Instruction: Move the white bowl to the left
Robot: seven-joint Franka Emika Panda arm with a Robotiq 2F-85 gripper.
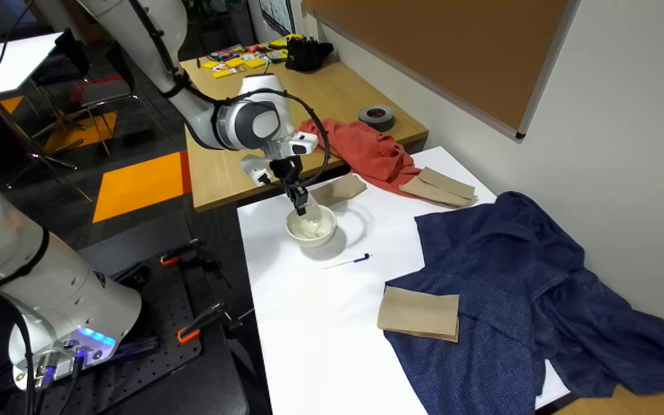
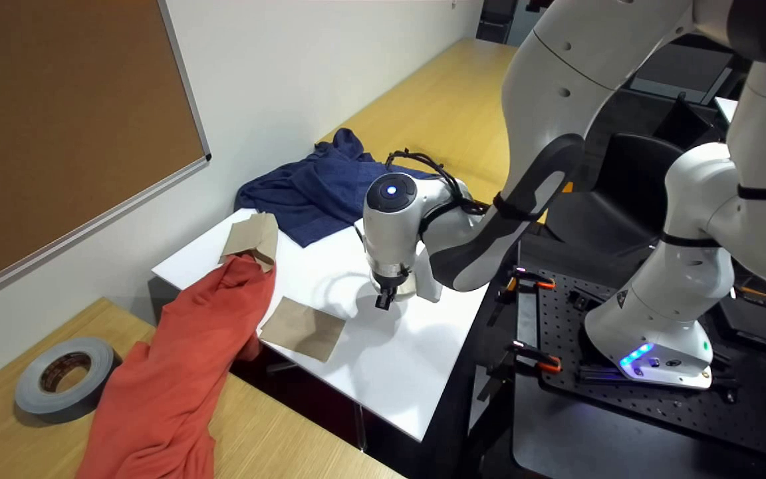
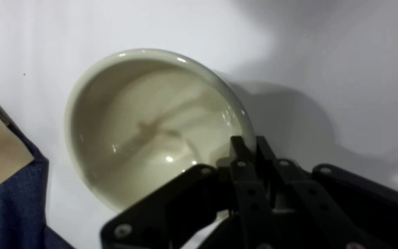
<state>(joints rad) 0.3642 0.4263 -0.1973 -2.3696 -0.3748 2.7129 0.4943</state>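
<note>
The white bowl [image 1: 316, 230] is over the white tabletop [image 1: 320, 328], near its far end in an exterior view. It fills the middle of the wrist view [image 3: 157, 103] and its inside is bare apart from shadows. My gripper [image 1: 301, 208] is shut on the bowl's rim, one fingertip inside and one outside, as the wrist view [image 3: 249, 141] shows. In an exterior view the arm hides most of the bowl [image 2: 408, 289], and the gripper tip [image 2: 385, 301] shows beside it. A shadow lies beside the bowl. I cannot tell whether its base touches the table.
A pen [image 1: 348, 261] lies close to the bowl. A flat tan paper piece [image 1: 339, 190] lies behind it. Navy cloth [image 1: 493, 288] with a folded tan paper [image 1: 418, 314] covers one side. Red cloth [image 1: 366, 153] and a tape roll [image 1: 377, 117] lie further back.
</note>
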